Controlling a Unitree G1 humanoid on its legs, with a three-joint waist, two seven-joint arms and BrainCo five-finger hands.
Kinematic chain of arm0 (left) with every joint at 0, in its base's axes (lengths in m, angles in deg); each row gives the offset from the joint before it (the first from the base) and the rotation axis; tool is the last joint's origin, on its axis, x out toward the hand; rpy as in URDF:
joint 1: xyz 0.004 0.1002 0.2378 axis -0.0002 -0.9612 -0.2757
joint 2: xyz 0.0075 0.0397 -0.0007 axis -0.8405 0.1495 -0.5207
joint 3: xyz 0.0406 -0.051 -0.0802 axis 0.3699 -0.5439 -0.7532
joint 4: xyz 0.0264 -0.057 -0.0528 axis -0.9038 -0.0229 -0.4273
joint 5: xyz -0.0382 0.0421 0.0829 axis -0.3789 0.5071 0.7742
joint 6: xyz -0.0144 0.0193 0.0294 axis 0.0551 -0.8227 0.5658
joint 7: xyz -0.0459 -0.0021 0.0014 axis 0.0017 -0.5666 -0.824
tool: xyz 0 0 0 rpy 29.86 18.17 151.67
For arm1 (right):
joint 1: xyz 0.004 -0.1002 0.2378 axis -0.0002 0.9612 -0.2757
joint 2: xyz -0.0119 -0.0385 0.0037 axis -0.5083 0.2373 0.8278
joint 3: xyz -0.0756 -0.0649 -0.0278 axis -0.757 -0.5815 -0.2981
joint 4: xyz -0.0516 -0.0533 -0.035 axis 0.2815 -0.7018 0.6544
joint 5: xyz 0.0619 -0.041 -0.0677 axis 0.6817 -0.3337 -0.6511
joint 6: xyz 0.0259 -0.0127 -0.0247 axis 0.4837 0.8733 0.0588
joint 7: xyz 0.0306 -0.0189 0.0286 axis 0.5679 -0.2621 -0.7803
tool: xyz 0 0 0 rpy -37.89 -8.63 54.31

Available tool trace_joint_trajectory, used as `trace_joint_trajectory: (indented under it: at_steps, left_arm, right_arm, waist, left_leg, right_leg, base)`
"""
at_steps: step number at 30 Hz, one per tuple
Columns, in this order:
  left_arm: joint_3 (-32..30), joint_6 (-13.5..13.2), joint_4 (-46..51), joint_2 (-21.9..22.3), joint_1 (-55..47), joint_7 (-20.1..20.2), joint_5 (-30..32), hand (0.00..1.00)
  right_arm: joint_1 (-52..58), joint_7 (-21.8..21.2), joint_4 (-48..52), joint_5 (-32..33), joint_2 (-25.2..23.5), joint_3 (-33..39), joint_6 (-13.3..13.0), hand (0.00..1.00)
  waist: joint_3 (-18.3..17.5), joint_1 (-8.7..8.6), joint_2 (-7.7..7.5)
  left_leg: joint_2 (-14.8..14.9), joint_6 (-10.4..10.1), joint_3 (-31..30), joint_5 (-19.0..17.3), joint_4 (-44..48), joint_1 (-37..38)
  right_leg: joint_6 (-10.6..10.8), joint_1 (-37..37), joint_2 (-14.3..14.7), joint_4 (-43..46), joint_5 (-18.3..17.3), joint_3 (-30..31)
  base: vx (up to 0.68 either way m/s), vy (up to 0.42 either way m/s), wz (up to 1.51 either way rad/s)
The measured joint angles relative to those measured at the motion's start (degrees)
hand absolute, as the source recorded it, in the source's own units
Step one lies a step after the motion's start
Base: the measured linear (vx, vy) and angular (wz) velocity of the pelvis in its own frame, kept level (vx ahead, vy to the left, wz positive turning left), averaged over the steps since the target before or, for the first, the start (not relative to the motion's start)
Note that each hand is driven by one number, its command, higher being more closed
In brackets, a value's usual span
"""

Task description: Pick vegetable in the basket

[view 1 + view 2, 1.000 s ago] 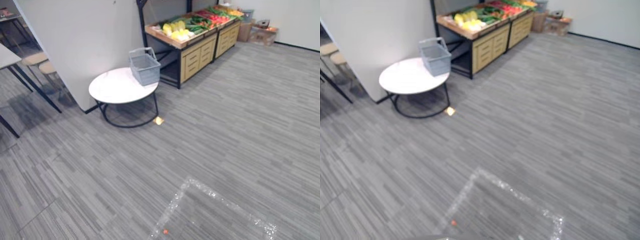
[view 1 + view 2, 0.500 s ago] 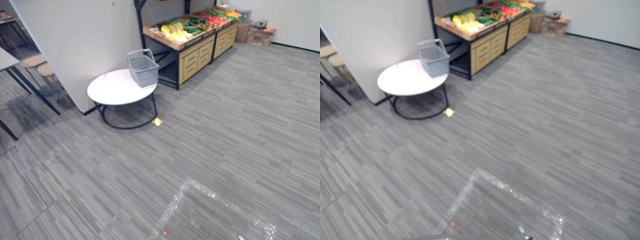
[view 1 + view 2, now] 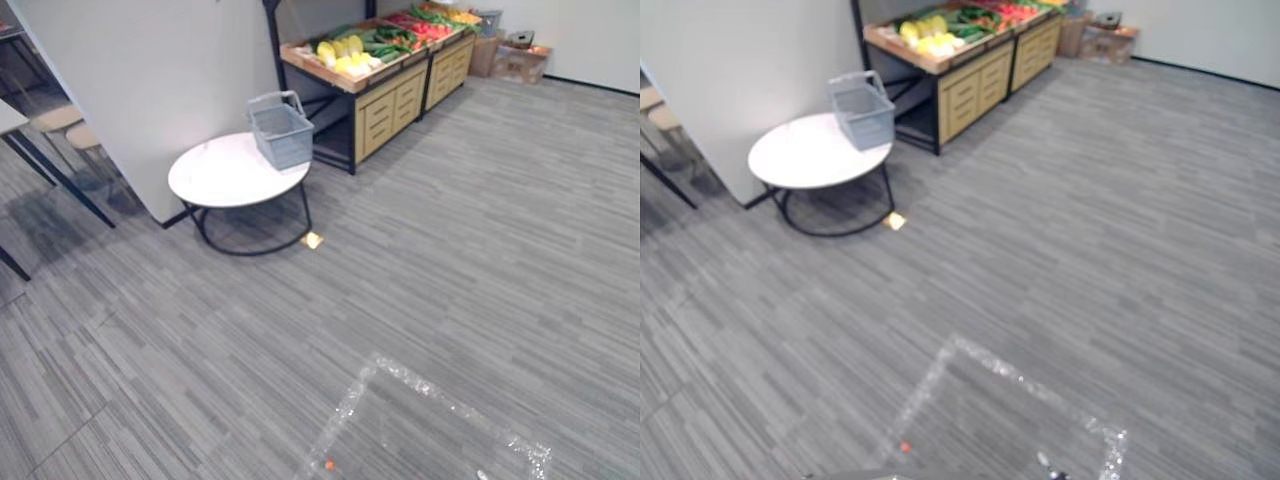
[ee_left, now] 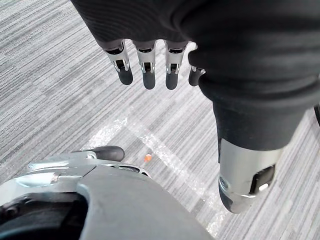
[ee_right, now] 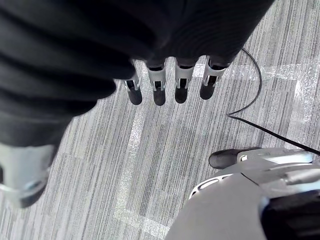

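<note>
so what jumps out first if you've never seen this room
The wooden produce stand at the far end of the room, its top piled with yellow, green and red vegetables, draws the eye first. Just before it a grey basket stands on a round white table, on the side nearest the stand. The left hand and right hand hang open above the floor.

Basket [image 3: 281,135]: grey, open-topped, handles standing raised; it is sitting upright on the round white worktop [image 3: 222,172], at its far rim.
Vegetables [image 3: 372,45]: yellow, green and red; they are lying in rows on the wooden stand [image 3: 385,100] just beyond the worktop.
</note>
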Motion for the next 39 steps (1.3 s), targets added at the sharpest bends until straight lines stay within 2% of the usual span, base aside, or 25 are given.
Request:
trace_joint_trajectory:
  at_steps: [13,16,20,21,22,23,24,25,26,27,28,29,31,32,33,35,36,37,38,39]
  left_arm:
    - [-1.61,0.28,-0.22,0.30,0.08,0.24,-0.21,0.00]
    - [-1.62,0.29,-0.21,0.27,0.63,0.42,-1.00,0.00]
    - [-2.57,0.42,-0.19,0.16,1.75,0.58,-1.29,0.00]
    - [-4.19,0.73,-0.18,0.16,1.93,0.81,-1.30,0.00]
    - [-5.69,0.75,0.05,0.32,1.89,1.13,-1.35,0.00]
    - [-6.86,0.74,0.11,0.33,1.87,1.37,-1.41,0.00]
    - [-10.25,0.73,1.04,0.66,1.93,1.89,-3.01,0.00]
    - [-10.99,0.71,1.40,1.07,1.95,2.09,-3.99,0.00]
    - [-12.63,0.72,2.45,2.35,1.78,2.51,-5.71,0.00]
    - [-13.81,0.78,2.83,2.43,1.48,2.67,-7.15,0.00]
    - [-14.24,0.78,2.84,2.65,1.46,2.70,-7.63,0.00]
    - [-14.54,0.75,3.02,3.34,1.54,2.81,-7.93,0.00]
    - [-14.25,0.78,2.86,3.21,1.50,3.03,-7.90,0.00]
    - [-13.90,0.79,2.56,3.64,1.09,3.06,-7.88,0.00]
    - [-14.07,0.76,2.60,4.57,0.16,3.00,-7.86,0.00]
    - [-14.26,0.76,2.58,4.77,-0.85,2.88,-7.73,0.00]
    - [-14.25,0.78,2.37,5.40,-1.69,2.81,-7.40,0.00]
    - [-14.15,0.79,2.31,5.37,-2.15,2.78,-7.28,0.00]
    - [-14.40,0.77,2.07,4.61,-3.13,2.82,-7.19,0.00]
    - [-14.56,0.75,1.94,3.53,-3.55,2.49,-6.89,0.00]
  right_arm:
    - [-0.79,-1.25,-0.39,0.21,0.05,1.31,0.99,0.00]
    - [-0.86,-1.78,0.25,1.12,0.05,1.69,0.98,0.00]
    - [-1.05,-2.22,0.35,1.28,-0.15,3.31,1.01,0.00]
    - [-1.54,-2.36,0.38,1.28,-0.47,3.77,1.00,0.00]
    - [-1.75,-2.42,0.47,1.28,-0.75,4.36,1.00,0.00]
    - [-1.84,-2.41,0.49,1.30,-0.87,4.69,0.99,0.00]
    - [-2.04,-2.45,0.55,1.53,-1.29,5.89,1.01,0.00]
    - [-2.03,-2.44,0.53,2.48,-1.27,6.22,1.03,0.00]
    - [-2.01,-2.37,0.58,3.01,-1.29,6.20,1.06,0.00]
    - [-1.80,-2.19,0.69,3.50,-1.53,5.20,1.21,0.00]
    - [-1.97,-2.09,0.98,3.66,-1.44,4.75,1.24,0.00]
    - [-3.01,-2.00,1.95,4.17,-1.18,4.21,1.28,0.00]
    - [-6.26,-1.96,2.41,4.79,-0.93,3.86,1.09,0.00]
    - [-8.28,-1.90,2.59,4.96,-0.74,1.98,0.91,0.00]
    - [-9.74,-1.89,3.65,5.02,-0.71,-0.57,0.60,0.00]
    - [-10.45,-1.87,4.99,4.86,-0.30,-3.39,-0.05,0.00]
    - [-10.84,-1.92,5.05,4.61,-0.10,-4.76,-0.52,0.00]
    - [-10.74,-1.94,4.96,4.56,-0.13,-4.74,-0.59,0.00]
    - [-10.07,-1.93,4.37,4.55,-0.83,-4.63,-0.66,0.00]
    - [-9.45,-2.06,3.90,4.53,-1.46,-4.59,-0.71,0.00]
  waist:
    - [0.42,0.01,-0.09]
    - [1.67,-0.08,0.23]
    - [2.54,0.02,-0.11]
    - [3.69,-0.01,-0.60]
    - [4.48,0.09,-0.81]
    - [4.85,0.13,-0.87]
    - [6.18,0.04,-0.91]
    - [7.11,0.15,-0.72]
    - [8.41,0.60,-0.56]
    - [9.04,1.03,-0.66]
    - [9.02,1.32,-0.56]
    - [8.87,1.73,-0.87]
    - [9.01,2.59,-0.41]
    - [8.89,3.42,-0.05]
    - [8.73,3.80,0.44]
    - [8.73,3.99,0.97]
    - [8.61,4.85,1.09]
    - [8.38,5.30,0.78]
    - [7.15,5.89,-0.84]
    - [4.65,6.04,-2.80]
  left_leg:
    - [0.32,0.20,0.96,0.15,0.01,-0.10]
    - [0.48,0.08,0.35,0.10,0.01,-1.12]
    - [0.99,-0.49,-0.40,-0.06,1.03,-2.51]
    - [1.91,-1.08,-0.32,-3.27,7.48,-5.15]
    - [3.88,-2.78,0.02,-7.14,17.68,-9.20]
    - [5.05,-3.10,0.85,-8.21,23.73,-11.76]
    - [7.72,-1.84,0.96,-7.71,37.81,-17.79]
    - [8.80,0.01,0.37,-6.23,43.84,-19.82]
    - [9.77,1.12,-1.26,-1.61,52.85,-23.16]
    - [9.62,0.57,-2.63,-1.99,59.56,-26.35]
    - [9.42,-0.13,-2.67,-2.67,61.29,-27.71]
    - [8.80,-0.52,-2.36,-4.04,60.89,-30.64]
    - [7.51,-0.62,-2.10,-4.05,50.10,-33.21]
    - [7.14,-0.75,-2.21,-2.68,38.47,-33.10]
    - [7.12,-0.96,-2.54,0.41,26.13,-32.67]
    - [6.83,-1.05,-3.90,3.60,14.21,-31.79]
    - [7.03,-1.11,-4.37,4.09,10.93,-31.45]
    - [6.84,-1.05,-3.99,5.27,12.01,-31.09]
    - [5.09,-0.93,-2.91,8.35,15.76,-31.43]
    - [2.70,1.41,-2.15,7.88,18.78,-32.88]
  right_leg:
    - [0.09,-1.33,0.07,1.83,-0.04,0.77]
    - [-0.55,-3.19,-0.09,4.89,-1.77,0.01]
    - [-1.25,-5.18,-0.12,7.46,-3.66,-1.11]
    - [-1.93,-5.86,-0.23,9.51,-5.43,-1.03]
    - [-2.71,-6.14,0.09,11.06,-6.74,-1.06]
    - [-2.99,-6.01,0.36,11.58,-7.27,-1.10]
    - [-3.87,-5.00,0.86,12.52,-8.17,-1.60]
    - [-3.99,-3.92,1.14,12.96,-8.71,-1.60]
    - [-4.25,-1.67,1.17,13.72,-10.06,-1.53]
    - [-4.39,-0.44,0.58,14.67,-11.59,-1.32]
    - [-4.32,0.02,0.27,14.73,-12.07,-1.09]
    - [-4.02,0.67,-0.34,14.49,-12.58,-0.72]
    - [-3.31,0.68,-0.98,13.52,-12.99,0.43]
    - [-2.58,0.82,-1.26,12.71,-13.42,1.53]
    - [-1.42,1.50,-1.26,12.01,-14.26,2.25]
    - [0.37,3.11,-1.67,12.09,-16.14,3.22]
    - [2.29,5.33,-2.89,12.03,-18.61,4.29]
    - [2.95,6.61,-3.88,11.84,-19.40,4.65]
    - [3.15,8.22,-6.55,12.20,-20.31,5.28]
    - [2.34,4.90,-9.48,18.11,-19.88,6.97]
  base:
    - [-0.05,-0.016,-0.04]
    - [-0.06,-0.018,0.09]
    - [0.01,-0.044,0.15]
    - [0.03,-0.081,-0.05]
    - [0.04,-0.097,-0.07]
    - [0.06,-0.128,0.01]
    - [0.06,-0.108,0.05]
    - [0.10,-0.098,0.05]
    - [0.14,-0.041,-0.02]
    - [0.16,-0.017,-0.02]
    - [0.21,0.006,-0.02]
    - [0.33,0.046,-0.06]
    - [0.37,0.082,-0.24]
    - [0.38,0.131,-0.49]
    - [0.31,0.111,-0.45]
    - [0.46,0.218,-0.30]
    - [0.67,0.357,-0.42]
    - [0.60,0.340,-0.50]
    - [0.66,0.295,-0.38]
    - [0.83,0.331,-0.11]
